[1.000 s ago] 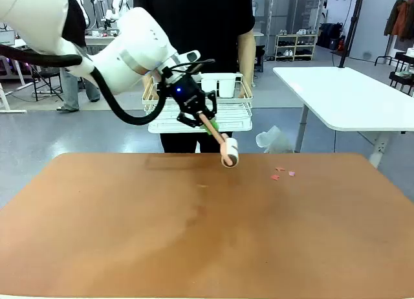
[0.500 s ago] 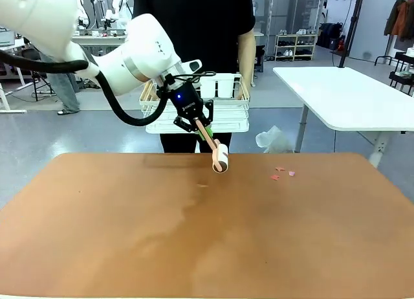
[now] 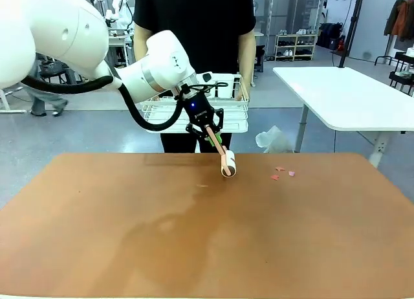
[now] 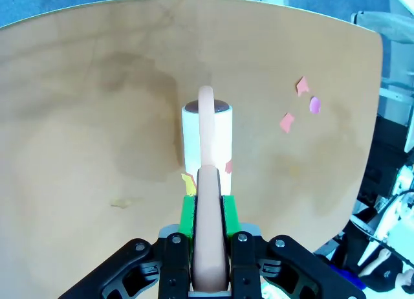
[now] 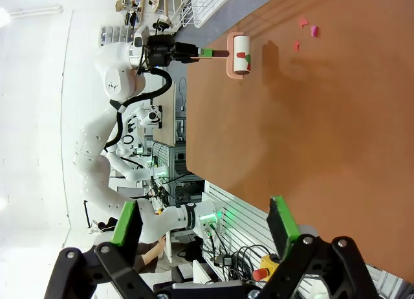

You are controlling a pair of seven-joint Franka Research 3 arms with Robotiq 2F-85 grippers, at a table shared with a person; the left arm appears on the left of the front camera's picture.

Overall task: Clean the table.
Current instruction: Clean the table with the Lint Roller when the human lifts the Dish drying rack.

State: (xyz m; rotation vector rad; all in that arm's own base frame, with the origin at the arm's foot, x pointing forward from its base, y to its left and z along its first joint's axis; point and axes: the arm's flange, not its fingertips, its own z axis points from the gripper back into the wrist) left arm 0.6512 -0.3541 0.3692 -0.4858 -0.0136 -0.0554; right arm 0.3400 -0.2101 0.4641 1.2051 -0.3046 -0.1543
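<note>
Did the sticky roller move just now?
Yes. In the front view the lint roller, held by the left gripper, has slid a little to the right since half a second ago, closer to the pink scraps lying on the table.

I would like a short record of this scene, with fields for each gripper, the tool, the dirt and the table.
left gripper: jaws shut on the lint roller handle
right gripper: jaws open, holding nothing
roller head: by the far edge of the table, contact unclear
pink scraps: on the table, right of the roller, apart from it
</note>
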